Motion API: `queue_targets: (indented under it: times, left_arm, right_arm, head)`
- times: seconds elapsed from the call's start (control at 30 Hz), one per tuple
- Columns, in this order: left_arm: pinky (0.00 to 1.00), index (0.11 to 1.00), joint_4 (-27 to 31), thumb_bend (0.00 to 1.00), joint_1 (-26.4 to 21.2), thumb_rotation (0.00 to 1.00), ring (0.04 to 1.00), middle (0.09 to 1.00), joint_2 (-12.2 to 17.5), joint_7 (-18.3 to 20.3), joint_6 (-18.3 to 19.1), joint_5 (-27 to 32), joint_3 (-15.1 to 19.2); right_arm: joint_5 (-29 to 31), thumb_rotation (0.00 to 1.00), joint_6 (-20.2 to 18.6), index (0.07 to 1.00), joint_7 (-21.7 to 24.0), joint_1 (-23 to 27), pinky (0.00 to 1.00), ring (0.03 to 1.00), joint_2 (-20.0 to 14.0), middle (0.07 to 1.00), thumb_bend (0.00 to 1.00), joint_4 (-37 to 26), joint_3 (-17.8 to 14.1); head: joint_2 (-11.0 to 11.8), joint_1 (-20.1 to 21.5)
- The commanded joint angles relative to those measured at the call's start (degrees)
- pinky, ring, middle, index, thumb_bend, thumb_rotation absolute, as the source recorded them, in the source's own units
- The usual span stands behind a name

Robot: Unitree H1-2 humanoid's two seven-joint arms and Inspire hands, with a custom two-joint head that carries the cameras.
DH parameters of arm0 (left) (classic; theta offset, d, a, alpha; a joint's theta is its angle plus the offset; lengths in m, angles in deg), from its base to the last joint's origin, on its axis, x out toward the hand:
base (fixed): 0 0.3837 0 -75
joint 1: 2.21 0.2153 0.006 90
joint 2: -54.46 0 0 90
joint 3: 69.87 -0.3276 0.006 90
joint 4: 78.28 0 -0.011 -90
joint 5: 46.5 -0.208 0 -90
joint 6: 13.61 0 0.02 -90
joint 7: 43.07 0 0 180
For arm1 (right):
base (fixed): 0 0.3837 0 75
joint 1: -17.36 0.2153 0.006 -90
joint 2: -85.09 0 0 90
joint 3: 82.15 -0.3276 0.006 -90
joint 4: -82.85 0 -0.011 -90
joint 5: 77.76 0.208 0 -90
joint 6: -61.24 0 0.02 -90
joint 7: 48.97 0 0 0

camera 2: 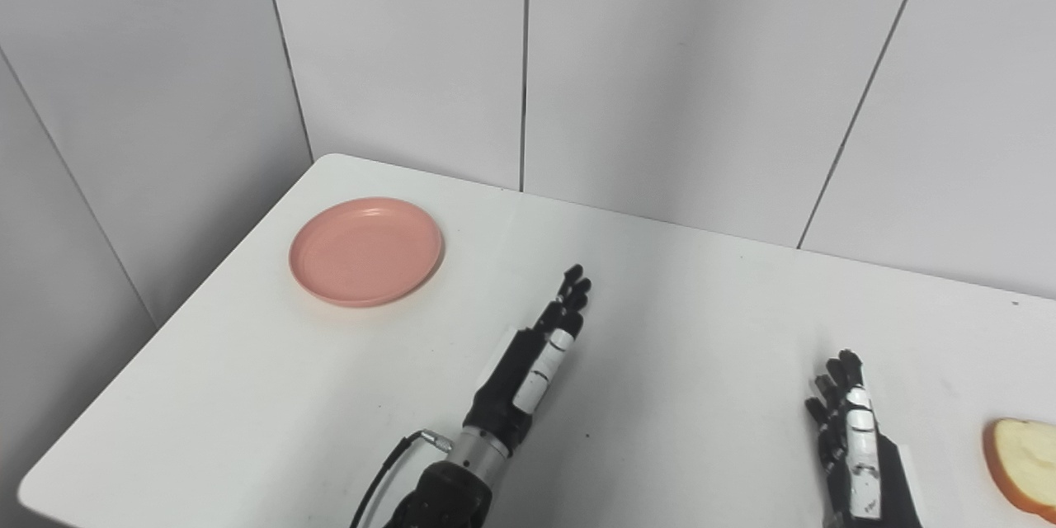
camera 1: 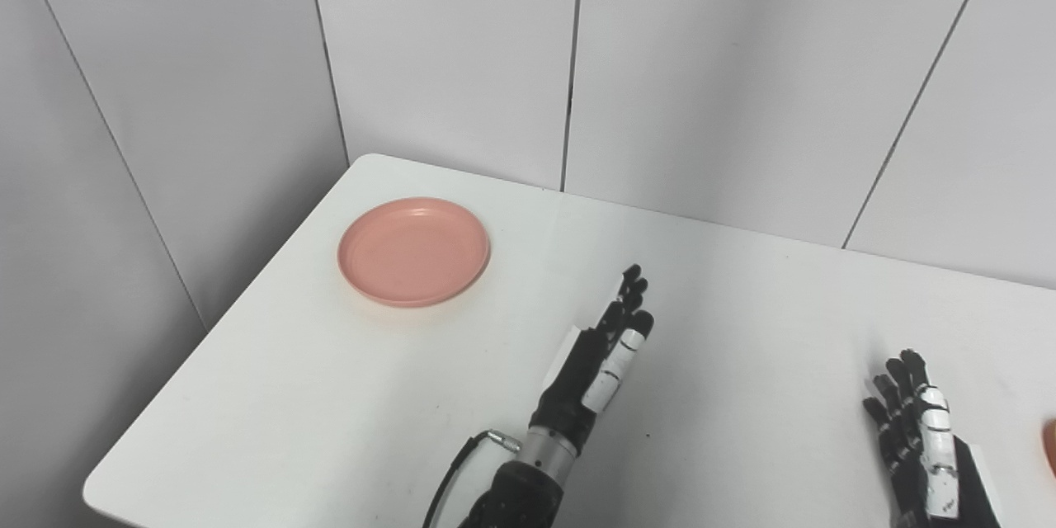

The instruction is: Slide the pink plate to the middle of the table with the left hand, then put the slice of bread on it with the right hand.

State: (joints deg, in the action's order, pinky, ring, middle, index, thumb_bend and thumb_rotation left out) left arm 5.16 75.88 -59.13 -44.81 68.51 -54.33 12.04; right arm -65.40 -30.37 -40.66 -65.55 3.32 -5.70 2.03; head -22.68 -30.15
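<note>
Plate (camera 1: 413,252) sits far-left on table (camera 1: 346,421), up and left of left hand (camera 1: 606,355) — fingers straight, empty, well apart from it; right hand (camera 2: 854,437) open, bread (camera 2: 1021,464) just right of it

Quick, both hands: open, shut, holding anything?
Left hand: open, fingers straight, holding nothing.
Right hand: open, holding nothing.
</note>
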Motion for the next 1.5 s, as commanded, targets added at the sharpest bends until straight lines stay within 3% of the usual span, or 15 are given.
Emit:
queue_targets:
  times: [0.0, 0.17, 0.27, 0.43, 0.53, 0.67, 1.07, 1.27, 1.47]
  left_arm:
    - [0.98, 0.983, 4.36, 0.67, -4.22, 1.00, 0.991, 0.990, 0.19, 1.75, 1.49, 2.25, 0.20]
    - [0.91, 0.943, 8.07, 0.66, -7.84, 0.97, 0.936, 0.952, 0.72, 1.40, 3.82, 3.63, 2.00]
    - [0.93, 0.950, 10.20, 0.67, -10.47, 0.97, 0.939, 0.962, 2.64, 2.80, 6.11, 5.25, 3.33]
    - [0.96, 0.958, 14.20, 0.66, -14.26, 0.95, 0.946, 0.968, 5.21, 4.18, 11.77, 9.77, 6.24]
    - [0.97, 0.968, 15.42, 0.65, -15.92, 0.96, 0.950, 0.970, 6.76, 4.40, 12.97, 10.99, 7.79]
    - [0.97, 0.966, 16.75, 0.67, -18.26, 0.98, 0.964, 0.977, 10.50, 4.83, 17.02, 12.13, 10.21]
    - [0.91, 0.952, 14.59, 0.66, -22.69, 1.00, 0.949, 0.955, 17.86, 2.56, 19.63, 14.49, 18.46]
    - [0.94, 0.926, 12.96, 0.66, -23.04, 1.00, 0.939, 0.936, 20.54, 0.36, 20.94, 15.80, 22.75]
    - [0.91, 0.934, 9.70, 0.64, -22.40, 1.00, 0.935, 0.936, 22.67, -0.33, 18.99, 16.92, 25.76]
  right_arm:
    - [-0.41, 1.00, -0.13, 1.000, -0.81, -0.39, 1.00, 1.000, 0.16, 1.000, 0.14, 1.02, -0.21]
    - [1.82, 1.00, 1.43, 1.000, 1.47, 0.17, 1.00, 1.000, 0.06, 1.000, 0.19, 2.60, -0.04]
    - [3.03, 1.00, 1.97, 1.000, 2.13, 0.46, 1.00, 1.000, 0.33, 1.000, 0.31, 3.51, -0.25]
    - [2.27, 1.00, 2.72, 1.000, 2.00, 1.15, 1.00, 1.000, 0.21, 1.000, 0.31, 4.88, -0.10]
    - [2.60, 1.00, 2.86, 1.000, 2.45, 1.51, 1.00, 1.000, -0.03, 1.000, 0.31, 5.63, -0.10]
    - [2.16, 1.00, 3.36, 1.000, 2.41, 1.51, 1.00, 1.000, -0.11, 1.000, 0.32, 5.98, -0.02]
    - [1.60, 1.00, 2.99, 1.000, 2.30, 1.54, 1.00, 1.000, -0.15, 1.000, 0.31, 5.97, 0.07]
    - [1.97, 1.00, 2.13, 1.000, 2.28, 1.46, 1.00, 1.000, 0.18, 1.000, 0.28, 5.54, -0.30]
    - [1.31, 1.00, 2.34, 1.000, 2.10, 1.27, 1.00, 1.000, 0.11, 1.000, 0.27, 5.22, -0.07]
  head:
    - [-0.06, 0.22]
    - [0.22, 0.61]
    - [0.36, 0.75]
    - [0.59, 0.78]
    - [0.59, 0.73]
    - [0.68, 0.60]
    - [0.88, 0.27]
    - [0.86, -0.03]
    - [1.12, -0.14]
